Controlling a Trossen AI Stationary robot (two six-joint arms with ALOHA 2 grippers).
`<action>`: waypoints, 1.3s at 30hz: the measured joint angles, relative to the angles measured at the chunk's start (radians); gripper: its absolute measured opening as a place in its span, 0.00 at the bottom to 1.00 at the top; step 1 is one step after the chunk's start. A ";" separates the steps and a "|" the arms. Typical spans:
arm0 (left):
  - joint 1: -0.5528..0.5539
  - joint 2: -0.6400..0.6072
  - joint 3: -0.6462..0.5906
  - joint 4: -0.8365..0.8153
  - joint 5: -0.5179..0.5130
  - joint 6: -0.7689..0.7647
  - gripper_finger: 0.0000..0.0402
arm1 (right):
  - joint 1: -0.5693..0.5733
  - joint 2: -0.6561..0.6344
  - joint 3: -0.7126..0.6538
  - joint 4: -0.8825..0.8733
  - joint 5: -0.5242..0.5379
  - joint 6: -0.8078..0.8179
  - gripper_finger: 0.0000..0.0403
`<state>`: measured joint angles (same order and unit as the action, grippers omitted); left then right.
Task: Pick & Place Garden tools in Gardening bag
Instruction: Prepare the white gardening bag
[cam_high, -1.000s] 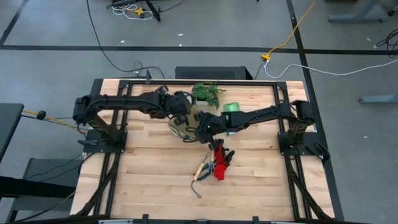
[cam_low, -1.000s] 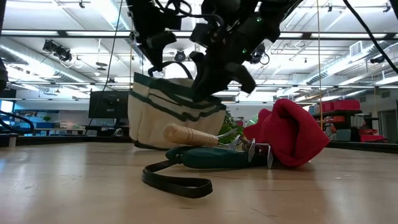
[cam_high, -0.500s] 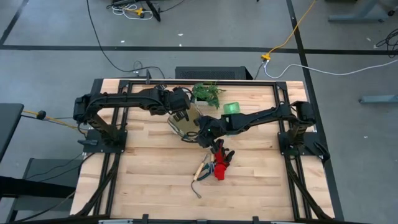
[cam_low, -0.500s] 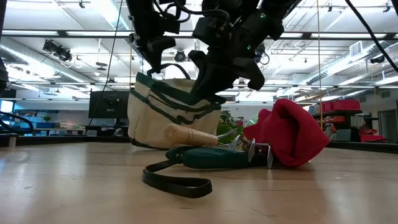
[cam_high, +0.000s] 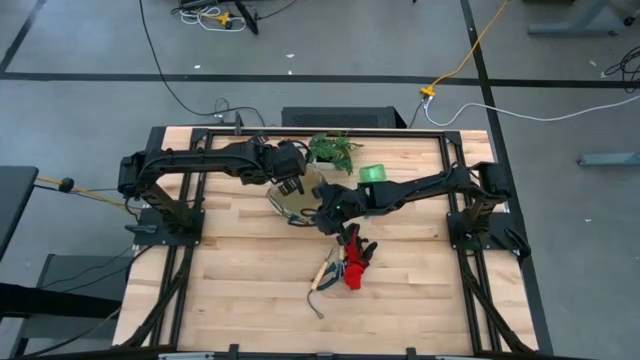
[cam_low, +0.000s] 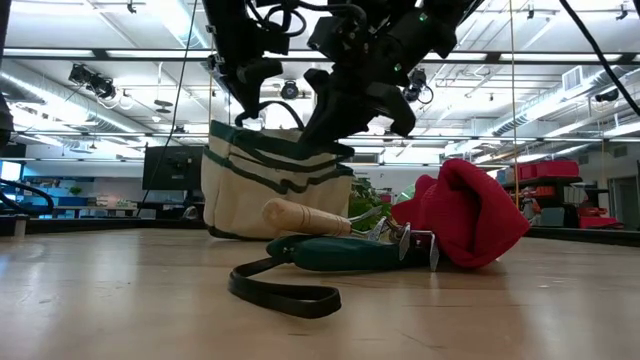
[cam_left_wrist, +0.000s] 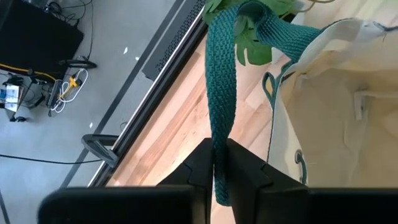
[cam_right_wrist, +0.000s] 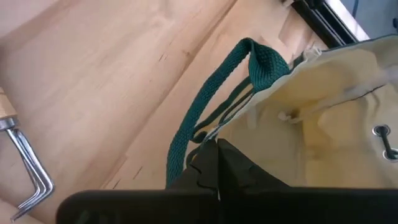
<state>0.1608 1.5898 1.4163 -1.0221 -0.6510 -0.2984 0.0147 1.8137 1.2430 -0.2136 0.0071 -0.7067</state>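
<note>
Gardening bag (cam_low: 275, 190): cream fabric with green trim, upright mid-table beside the potted plant (cam_high: 333, 150). Left gripper (cam_left_wrist: 219, 163) pinches one green loop handle (cam_left_wrist: 219, 99); right gripper (cam_right_wrist: 214, 160), fingers closed, clamps the bag's rim by the other handle (cam_right_wrist: 205, 115). Red gloves (cam_low: 465, 212), wooden-handled rake (cam_low: 315, 217) and a green-handled tool (cam_low: 345, 252) lie together on the table (cam_high: 240, 270) nearer the front; spray bottle (cam_high: 372, 173) lies on its side beside the plant.

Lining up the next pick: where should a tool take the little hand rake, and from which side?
Grip the hand rake on its light wooden handle, coming from above. The handle lies flat and bare across the other tools, while its metal tines are thin and end against the red gloves.
</note>
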 joint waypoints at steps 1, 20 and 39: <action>0.000 0.000 0.000 0.000 0.000 0.002 0.12 | 0.000 0.000 0.000 -0.003 0.000 0.000 0.00; 0.053 0.000 0.000 -0.001 -0.084 0.023 0.47 | -0.034 0.000 0.000 -0.004 -0.025 -0.001 0.00; 0.092 0.000 0.000 0.152 0.416 0.140 0.43 | -0.079 0.000 0.000 0.029 -0.024 -0.012 0.00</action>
<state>0.2527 1.5898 1.4162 -0.8701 -0.2351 -0.1582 -0.0646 1.8137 1.2430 -0.1845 -0.0174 -0.7185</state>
